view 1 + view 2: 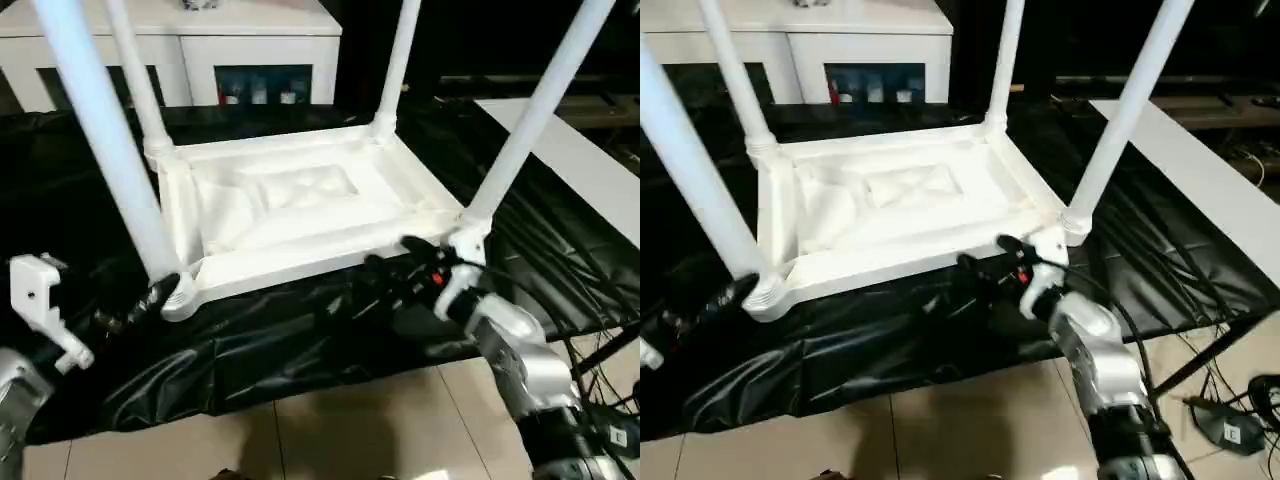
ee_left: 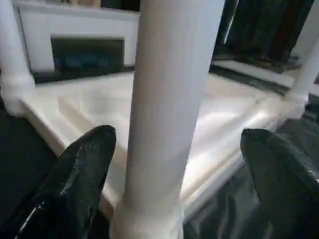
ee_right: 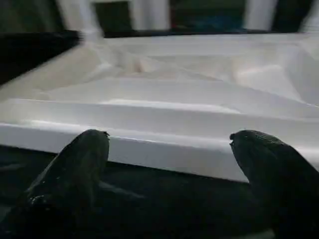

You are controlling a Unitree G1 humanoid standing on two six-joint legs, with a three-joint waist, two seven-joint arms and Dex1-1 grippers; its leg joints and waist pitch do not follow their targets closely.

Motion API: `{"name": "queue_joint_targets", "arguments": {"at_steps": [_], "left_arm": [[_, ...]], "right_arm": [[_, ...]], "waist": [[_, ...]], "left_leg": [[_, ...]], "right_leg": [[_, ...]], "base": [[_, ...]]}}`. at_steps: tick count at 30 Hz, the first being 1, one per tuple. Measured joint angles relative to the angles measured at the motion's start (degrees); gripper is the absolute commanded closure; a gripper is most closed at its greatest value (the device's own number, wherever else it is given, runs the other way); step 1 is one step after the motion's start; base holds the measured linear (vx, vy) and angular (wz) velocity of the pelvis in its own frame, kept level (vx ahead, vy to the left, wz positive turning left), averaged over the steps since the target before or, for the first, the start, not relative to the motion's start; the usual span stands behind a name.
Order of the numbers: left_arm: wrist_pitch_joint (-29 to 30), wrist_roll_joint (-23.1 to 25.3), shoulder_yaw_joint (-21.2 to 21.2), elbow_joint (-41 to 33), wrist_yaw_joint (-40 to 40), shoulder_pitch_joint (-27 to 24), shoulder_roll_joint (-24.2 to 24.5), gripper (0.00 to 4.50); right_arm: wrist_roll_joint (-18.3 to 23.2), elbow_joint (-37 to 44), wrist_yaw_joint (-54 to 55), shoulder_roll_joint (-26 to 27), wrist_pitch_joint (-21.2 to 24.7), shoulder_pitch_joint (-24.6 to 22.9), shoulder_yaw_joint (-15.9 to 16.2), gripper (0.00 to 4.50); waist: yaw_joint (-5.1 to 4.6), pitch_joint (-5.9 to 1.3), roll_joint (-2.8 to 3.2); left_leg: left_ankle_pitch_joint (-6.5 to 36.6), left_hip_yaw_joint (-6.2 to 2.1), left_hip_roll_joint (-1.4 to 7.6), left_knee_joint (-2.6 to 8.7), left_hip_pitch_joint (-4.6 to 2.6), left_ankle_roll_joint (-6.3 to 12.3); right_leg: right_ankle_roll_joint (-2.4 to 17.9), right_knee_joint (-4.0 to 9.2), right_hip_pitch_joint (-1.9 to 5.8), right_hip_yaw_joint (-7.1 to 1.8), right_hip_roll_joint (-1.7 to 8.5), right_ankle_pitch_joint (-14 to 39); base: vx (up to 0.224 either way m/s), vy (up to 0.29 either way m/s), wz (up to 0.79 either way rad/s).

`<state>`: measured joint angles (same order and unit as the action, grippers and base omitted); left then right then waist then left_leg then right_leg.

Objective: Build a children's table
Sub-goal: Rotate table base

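1. Because the legs go into sockets on the ribbed underside, the tabletop [image 1: 290, 215] lies upside down on a bench draped in black sheeting [image 1: 300, 335], with all four legs pointing up (a table on its back).
2. The near-left leg [image 1: 105, 140] rises from its corner socket [image 1: 180, 295], and the left hand [image 2: 174, 164] has its fingers [image 2: 82, 174] spread wide on either side of that leg without clamping it; in the left wrist view a gap shows between each finger and the leg. Placed so, it reads as either lined up to grip or just let go; I cannot tell which.
3. The right hand [image 1: 1000, 262] sits at the near long edge of the tabletop, close to the near-right leg [image 1: 1120, 120] and its socket [image 1: 1070, 228]. Its fingers [image 3: 79, 164] stand wide apart and hold nothing, pointing at the rim from just outside it.
4. The two far legs [image 1: 395, 65] stand in the far corners, seemingly seated.
5. My judgement: with every leg standing in a socket, assembly looks nearly done, and what likely remains is checking that each leg is home, then turning the table onto its feet.
6. A white cabinet [image 1: 250, 40] stands behind the bench and plays no part.
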<state>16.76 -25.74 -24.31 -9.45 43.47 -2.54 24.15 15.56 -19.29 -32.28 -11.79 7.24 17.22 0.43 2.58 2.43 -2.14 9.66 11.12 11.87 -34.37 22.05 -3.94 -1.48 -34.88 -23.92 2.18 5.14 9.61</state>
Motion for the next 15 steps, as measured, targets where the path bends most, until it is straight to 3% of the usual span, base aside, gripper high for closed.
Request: {"name": "queue_joint_targets", "arguments": {"at_steps": [7,11,15], "left_arm": [[-2.2,1.5,2.4,4.9,-3.7,4.7,-3.2,0.0],[-1.6,0.0,3.2,6.2,-3.7,8.7,-3.6,0.0],[2.0,-3.8,4.1,6.8,-2.9,13.7,-3.7,0.0]], "right_arm": [[-2.8,-3.0,10.8,2.3,2.4,1.3,-1.8,0.03],[-4.3,-6.4,17.2,2.4,3.8,3.8,-3.3,0.03],[-5.1,-11.2,24.3,1.8,4.6,7.4,-6.8,0.03]], "waist": [[-0.56,-0.01,-0.13],[-0.65,0.06,-0.32],[-0.35,0.14,-0.49]], "left_leg": [[0.0,-0.05,-0.02,-0.01,0.0,0.0],[0.0,-0.04,-0.02,-0.01,0.0,-0.01],[0.0,0.01,-0.04,-0.02,0.02,-0.01]], "right_leg": [[0.0,0.19,-0.04,0.06,0.02,0.0],[0.0,0.2,-0.07,0.06,0.02,0.0],[0.0,0.18,-0.05,0.02,0.03,0.0]], "base": [[0.0,0.0,0.0],[0.0,0.0,0.0],[0.0,0.0,0.0]]}}
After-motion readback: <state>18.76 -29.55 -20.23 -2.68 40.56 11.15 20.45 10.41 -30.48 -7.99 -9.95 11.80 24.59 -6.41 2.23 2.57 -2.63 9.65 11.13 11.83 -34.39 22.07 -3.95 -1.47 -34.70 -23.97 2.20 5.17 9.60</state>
